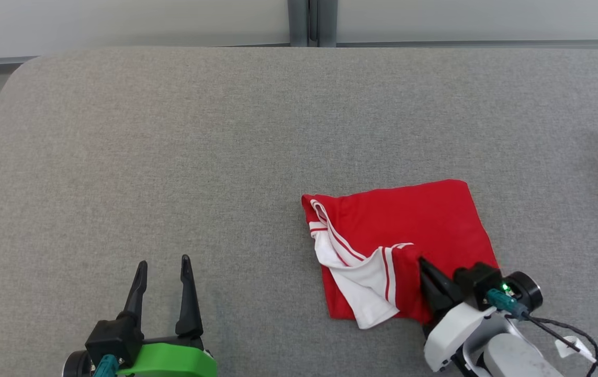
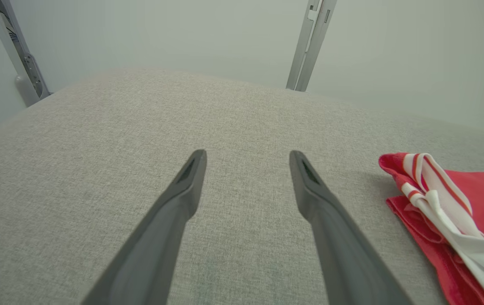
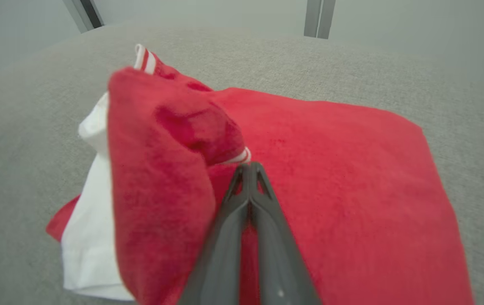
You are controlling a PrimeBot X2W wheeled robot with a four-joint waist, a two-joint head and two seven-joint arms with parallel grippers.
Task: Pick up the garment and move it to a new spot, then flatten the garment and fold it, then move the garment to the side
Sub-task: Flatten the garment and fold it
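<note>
Bare grey surface [image 1: 173,157] spreads left of and beyond the garment [image 1: 424,220], which blocks the near right.

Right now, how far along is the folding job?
Done: the garment looks mostly folded, a compact block on the grey surface. In hand: the right hand is shut on its near edge; the left hand is open, apart. Left: moving it aside.

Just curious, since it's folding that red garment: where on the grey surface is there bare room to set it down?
The grey surface is bare across its left half, from the left end effector to the far edge, and along the far strip beyond the red garment. It is crowded at the near right, where the right end effector pinches the garment.
</note>
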